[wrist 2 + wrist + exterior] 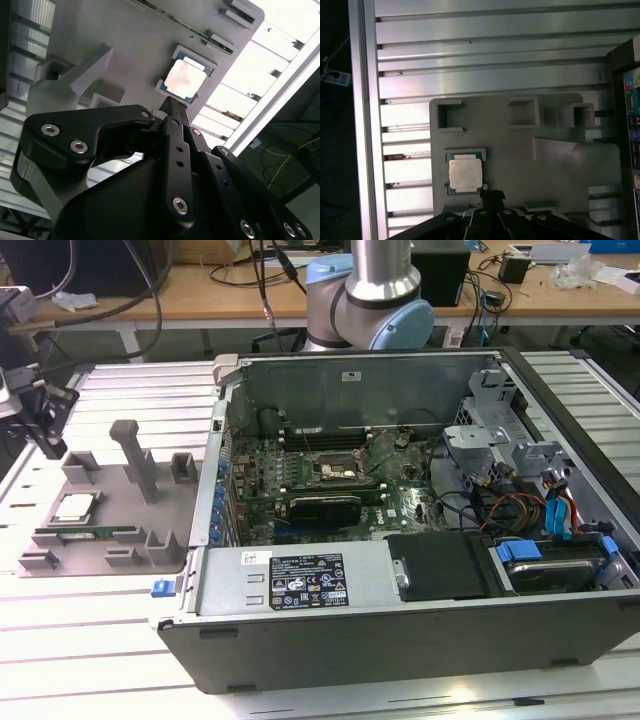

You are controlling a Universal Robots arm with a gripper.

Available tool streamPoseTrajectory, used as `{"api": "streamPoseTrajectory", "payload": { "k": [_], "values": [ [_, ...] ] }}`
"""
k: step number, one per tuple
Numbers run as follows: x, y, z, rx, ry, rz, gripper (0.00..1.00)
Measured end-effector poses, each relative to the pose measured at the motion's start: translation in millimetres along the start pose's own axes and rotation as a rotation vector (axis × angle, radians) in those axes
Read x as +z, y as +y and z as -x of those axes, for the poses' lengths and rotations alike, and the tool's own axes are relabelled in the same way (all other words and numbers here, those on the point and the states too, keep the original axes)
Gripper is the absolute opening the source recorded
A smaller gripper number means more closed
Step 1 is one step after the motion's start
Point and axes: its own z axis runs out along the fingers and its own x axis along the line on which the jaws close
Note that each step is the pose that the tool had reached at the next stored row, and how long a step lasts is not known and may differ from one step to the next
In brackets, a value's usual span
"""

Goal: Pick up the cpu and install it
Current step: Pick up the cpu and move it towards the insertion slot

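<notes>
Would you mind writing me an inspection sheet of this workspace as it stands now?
Surface: slatted aluminium table, carrying a grey parts tray and an open computer case.
Job's things: cpu lies flat in its tray recess; the motherboard socket in the case appears unfilled.
Clutter: memory stick in a tray slot.
Grippers: gripper is raised above the tray's edge; not in contact with the cpu.
Cables: red, blue and black wires bundled inside the case.
Surroundings: wooden bench behind the table, with loose cables on it.
</notes>
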Motion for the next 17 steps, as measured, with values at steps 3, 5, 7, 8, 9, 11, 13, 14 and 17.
{"api": "streamPoseTrajectory", "payload": {
  "k": [3, 5, 7, 8, 9, 11, 13, 14, 17],
  "values": [
    [5.8, -0.4, -2.5, 0.000, 0.0000, 0.0000, 0.11],
    [9.3, -0.6, -4.0, 0.000, 0.0000, 0.0001, 0.11],
    [11.8, -0.7, -5.2, 0.000, 0.0001, 0.0000, 0.11],
    [12.9, -0.8, -5.4, 0.000, -0.0001, 0.0001, 0.11],
    [14.3, -0.9, -5.8, 0.000, 0.0000, 0.0001, 0.11],
    [17.6, -1.0, -6.3, 0.000, -0.0001, 0.0001, 0.11],
    [21.7, -1.2, -6.9, 0.000, 0.0000, 0.0000, 0.11],
    [23.6, -1.3, -7.1, 0.000, 0.0000, 0.0000, 0.11],
    [29.2, -1.5, -8.3, 0.000, 0.0001, 0.0000, 0.11]
  ]
}}
